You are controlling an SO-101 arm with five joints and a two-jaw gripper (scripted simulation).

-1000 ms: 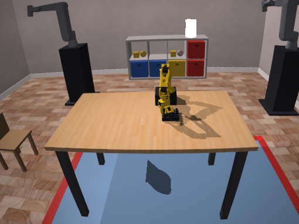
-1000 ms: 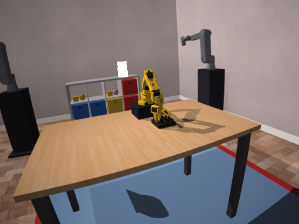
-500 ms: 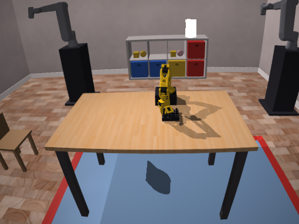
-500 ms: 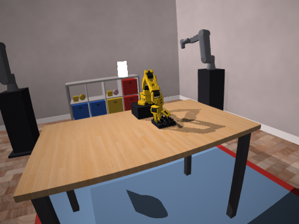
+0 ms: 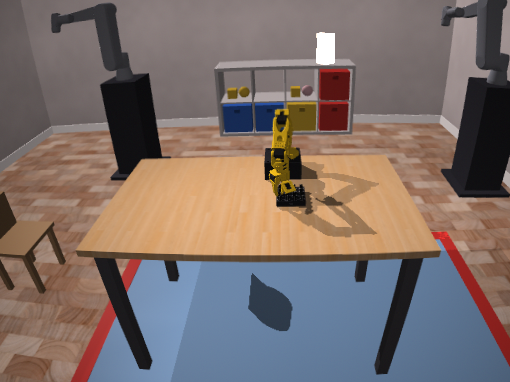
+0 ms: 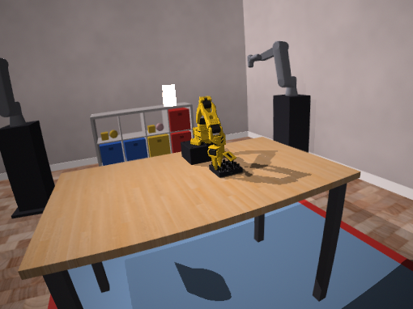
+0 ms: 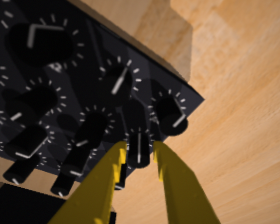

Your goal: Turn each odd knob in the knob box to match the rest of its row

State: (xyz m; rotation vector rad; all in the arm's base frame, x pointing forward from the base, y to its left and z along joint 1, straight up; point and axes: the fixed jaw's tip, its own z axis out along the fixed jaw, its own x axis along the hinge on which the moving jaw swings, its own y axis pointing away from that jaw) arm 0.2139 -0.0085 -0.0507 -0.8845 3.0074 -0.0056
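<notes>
Fingers point(image 5: 282, 193) point(image 6: 222, 162): slightly apart, unclasped, tips astride one knob point(image 7: 139, 154), its pointer at 12 o'clock. Knob box point(image 5: 291, 204) point(image 6: 232, 173) point(image 7: 172, 84): black, white tick marks, lettering too small to read; on tabletop point(image 5: 190, 214) point(image 6: 142, 205) point(image 7: 240, 135), below fingers, 6 o'clock from the arm's base in top view.

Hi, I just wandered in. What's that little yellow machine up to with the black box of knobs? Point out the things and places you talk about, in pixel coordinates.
It's a small robot arm point(image 5: 281, 136) point(image 6: 210, 118) working on a knob box point(image 5: 291, 203) point(image 6: 227, 172) point(image 7: 150, 82) on a wooden table point(image 5: 200, 214) point(image 6: 142, 205). Its job is to make the knobs in each row point at the same mark. Right now the gripper point(image 7: 139, 147) is down at the box, its fingertips on either side of one knob near a corner. I can't tell whether it is gripping that knob.
</notes>
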